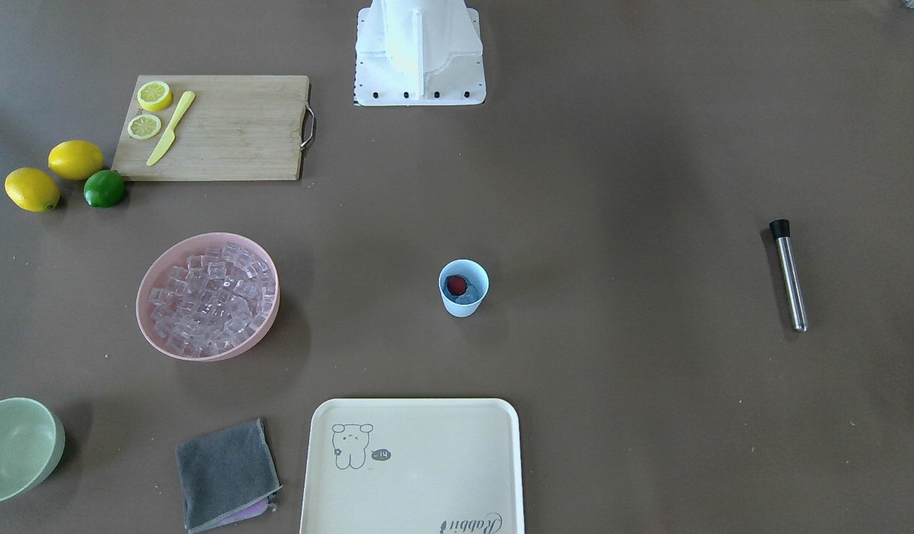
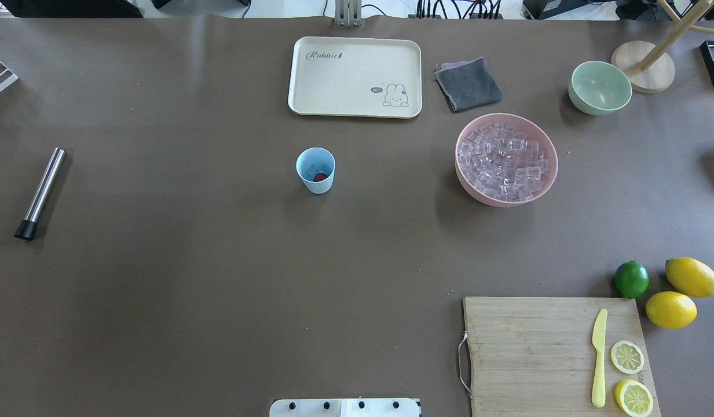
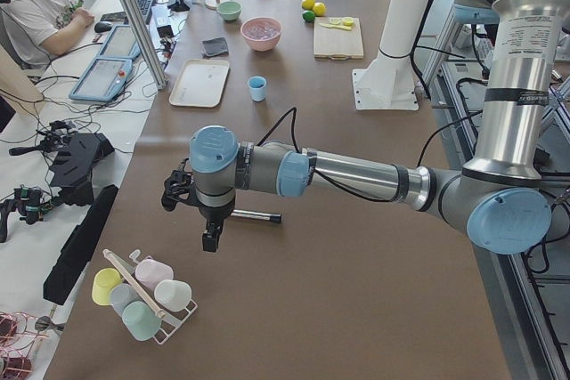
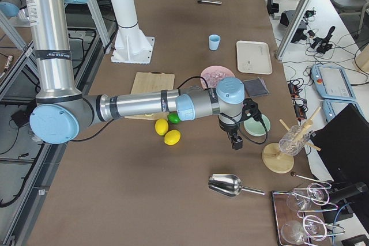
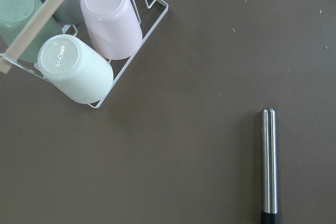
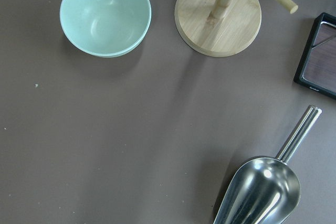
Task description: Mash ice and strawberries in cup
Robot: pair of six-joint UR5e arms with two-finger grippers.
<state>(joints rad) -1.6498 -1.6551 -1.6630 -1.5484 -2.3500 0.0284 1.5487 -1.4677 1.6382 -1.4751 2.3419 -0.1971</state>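
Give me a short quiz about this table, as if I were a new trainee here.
1. True or false: the small light-blue plastic cup already holds a red strawberry.
2. Where do most of the clear ice cubes lie? A: the round pink bowl. B: the pale green bowl. C: the cream tray.
3. Fill in: the steel rod with a black tip lies on the robot's ____ side of the table.
Key: 1 true; 2 A; 3 left.

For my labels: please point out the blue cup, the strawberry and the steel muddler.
blue cup [image 2: 317,185]: overhead exterior view, outer wall.
strawberry [image 1: 457,285]: exterior front-facing view, red body.
steel muddler [image 2: 44,186]: overhead exterior view, steel shaft.
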